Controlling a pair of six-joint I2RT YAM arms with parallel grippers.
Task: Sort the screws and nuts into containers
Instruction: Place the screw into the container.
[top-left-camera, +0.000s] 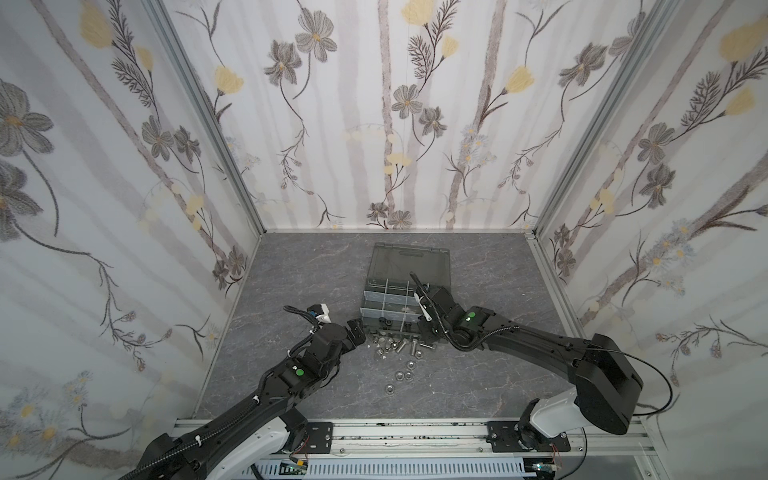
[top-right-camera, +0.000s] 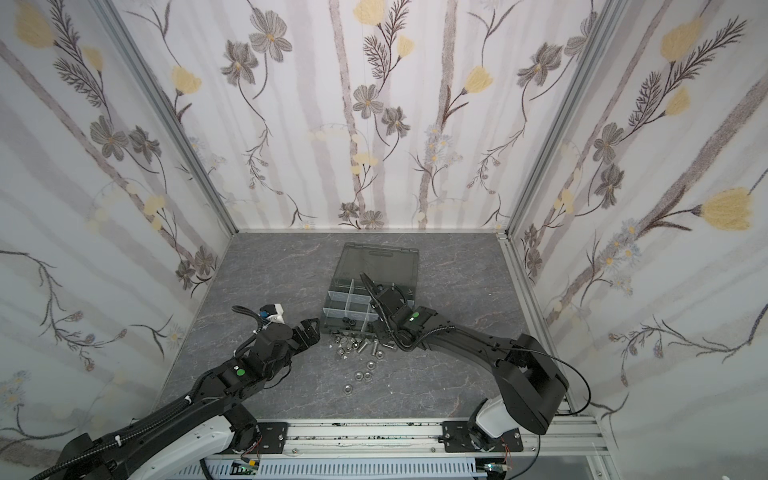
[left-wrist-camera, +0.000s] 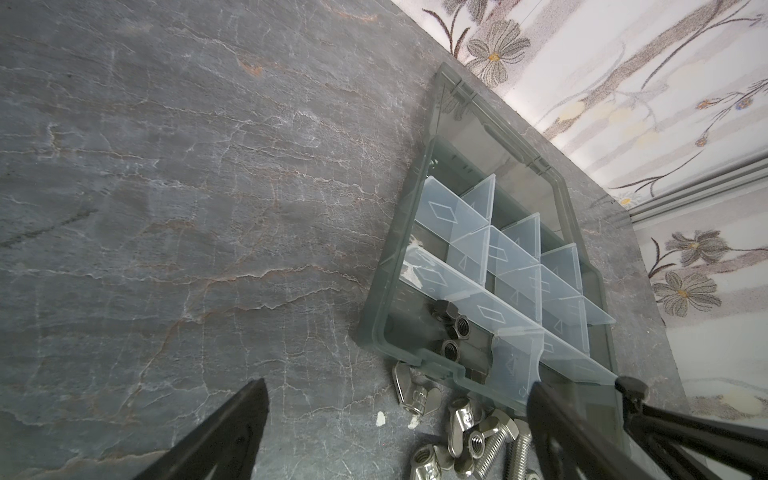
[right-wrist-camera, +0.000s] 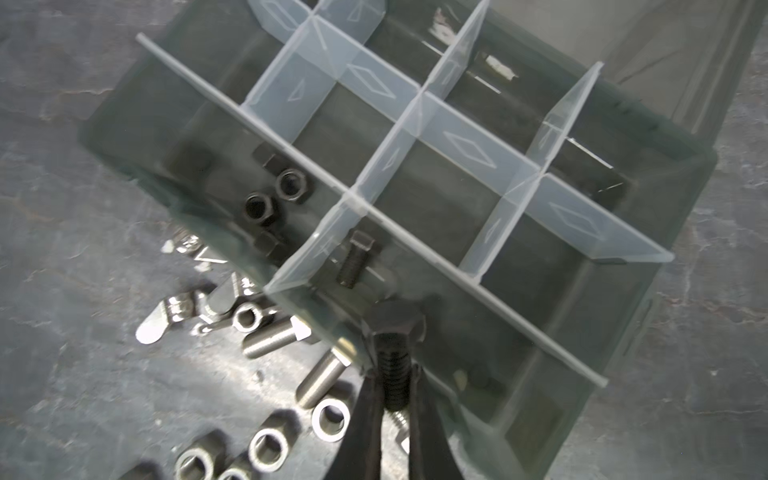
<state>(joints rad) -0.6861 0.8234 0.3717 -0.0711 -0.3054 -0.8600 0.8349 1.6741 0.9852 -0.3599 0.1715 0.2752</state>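
Right pincer (right-wrist-camera: 392, 374) is clamped almost closed on the threaded shaft of a black screw (right-wrist-camera: 397, 328). The hex head juts past the fingertips, right at the near wall of the case (right-wrist-camera: 124, 137). Only the wrist views show this grip; in both top views the right arm (top-left-camera: 498, 336) covers it. Left pincer (left-wrist-camera: 397, 384) is spread wide with nothing in it, its fingers (left-wrist-camera: 232, 428) framing the left wrist view. Both top views give the layout on the table (top-left-camera: 291, 270). The left pincer sits at 9 o'clock of the loose pile (top-left-camera: 395, 345), the right pincer at 3 o'clock and the case at 12 o'clock. The lid (top-left-camera: 409, 257) lies open at 12 o'clock of the tray, and a few stray nuts (top-left-camera: 401, 376) lie at 6 o'clock of the pile. The wrist views show the compartments, which the top views leave too small to read. The near-row compartment at the case's 7 o'clock corner holds a few black nuts (right-wrist-camera: 291, 183), also clear in the left wrist view. Across a pale divider (right-wrist-camera: 311, 245), the next near-row compartment holds a second black screw (right-wrist-camera: 353, 262) lying flat, just beyond the held screw's head. The farther compartments show bare floor, bar a white scrap (right-wrist-camera: 498, 66). Outside the wall, silver screws (right-wrist-camera: 270, 336) and silver nuts (right-wrist-camera: 330, 417) lie just beside the right fingers, with wing nuts (right-wrist-camera: 166, 320) a little farther off. In the left wrist view part of the same pile lies close by one finger.
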